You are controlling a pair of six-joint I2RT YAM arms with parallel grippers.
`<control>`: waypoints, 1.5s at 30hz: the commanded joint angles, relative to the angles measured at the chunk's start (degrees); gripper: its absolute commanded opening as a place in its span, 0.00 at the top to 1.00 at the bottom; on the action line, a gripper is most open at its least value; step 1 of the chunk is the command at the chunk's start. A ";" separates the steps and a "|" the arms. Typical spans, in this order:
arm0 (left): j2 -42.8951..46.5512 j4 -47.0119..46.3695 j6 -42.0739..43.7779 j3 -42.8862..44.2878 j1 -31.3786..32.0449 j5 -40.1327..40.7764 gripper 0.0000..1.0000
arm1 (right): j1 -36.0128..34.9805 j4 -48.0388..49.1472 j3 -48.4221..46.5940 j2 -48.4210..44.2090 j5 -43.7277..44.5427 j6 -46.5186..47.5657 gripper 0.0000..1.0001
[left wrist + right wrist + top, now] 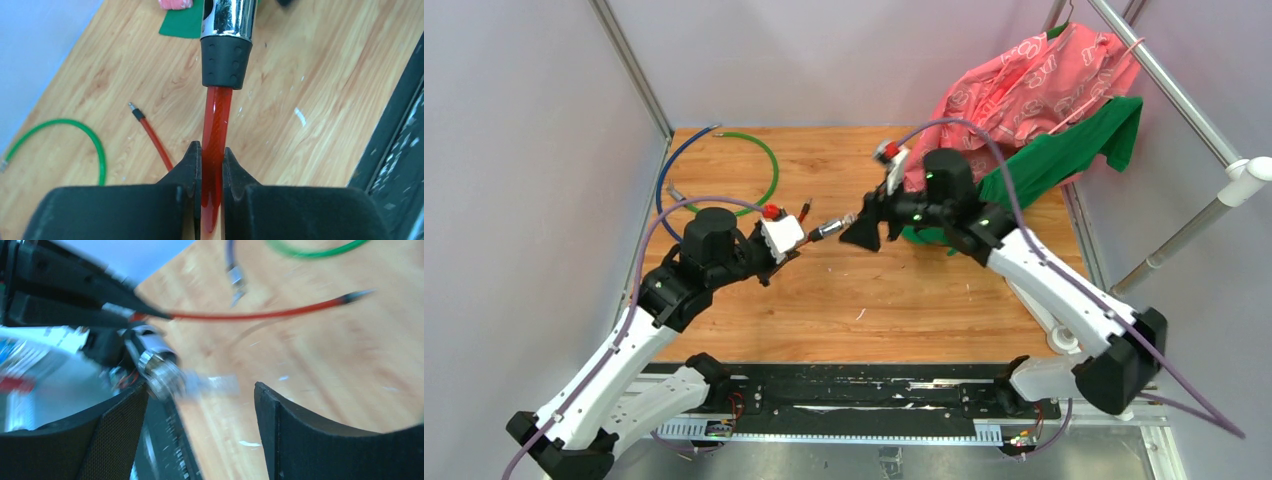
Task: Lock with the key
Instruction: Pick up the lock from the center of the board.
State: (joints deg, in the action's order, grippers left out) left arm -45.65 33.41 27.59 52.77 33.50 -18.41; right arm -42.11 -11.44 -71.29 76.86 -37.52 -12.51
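The left gripper [212, 165] is clenched on the red cable [217, 115], just below the black collar [226, 62] of the silver lock [227, 17], held above the wooden table [924, 300]. The right gripper [200, 390] faces the lock's end with jaws spread wide, gripping nothing. Between them, touching neither, the key [212, 385] sticks out of the lock, blurred
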 commanded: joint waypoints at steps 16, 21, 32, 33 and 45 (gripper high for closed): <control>-5.05 -14.94 -28.18 15.95 0.17 2.97 1.00 | 5.13 15.60 23.03 -8.21 39.65 -35.85 0.31; -9.03 -17.75 -25.53 21.54 0.21 1.51 1.00 | 0.23 14.81 14.17 4.94 38.63 -39.22 0.25; -12.06 -20.85 -22.67 25.68 0.28 0.40 1.00 | -3.02 21.41 4.60 26.24 31.63 -60.10 0.22; -11.90 -21.36 -22.74 25.30 0.34 0.15 1.00 | -3.26 21.51 4.02 28.20 31.10 -62.09 0.22; -10.98 -23.10 -25.04 24.24 0.34 -0.62 1.00 | -4.57 25.13 -3.55 41.64 27.81 -69.33 0.53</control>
State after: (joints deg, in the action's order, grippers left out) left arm -57.95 15.05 3.62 77.08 33.52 -18.28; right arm -45.78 11.57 -71.99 116.22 -8.93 -79.00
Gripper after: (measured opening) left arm 0.093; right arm 0.616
